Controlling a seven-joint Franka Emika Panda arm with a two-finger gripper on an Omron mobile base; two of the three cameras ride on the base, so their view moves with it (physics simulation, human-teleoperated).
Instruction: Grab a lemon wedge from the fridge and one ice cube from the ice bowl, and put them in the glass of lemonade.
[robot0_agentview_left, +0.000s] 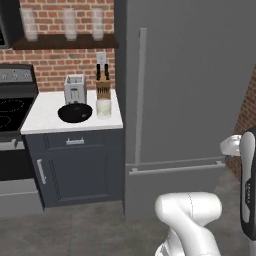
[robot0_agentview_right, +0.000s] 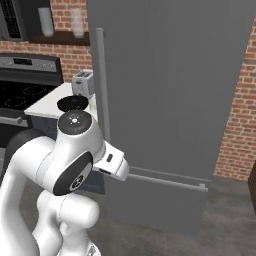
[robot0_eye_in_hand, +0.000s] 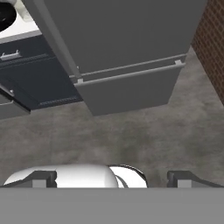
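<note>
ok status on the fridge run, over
fingers open, empty. fridge shut, handle untouched. ice bowl beside lemonade glass on counter. nothing in the way.

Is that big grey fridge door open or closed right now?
Closed. The fridge shows one flat dark grey front in both base views, its long vertical handle lying flush against it, and none of the inside shows.

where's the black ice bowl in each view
Left base view: ice bowl left of centre, on the white counter beside the fridge.
Right base view: upper left, just left of the fridge handle.
Hand view: top-left corner, cut by the edge.
Shared landmark: the fridge.
</note>
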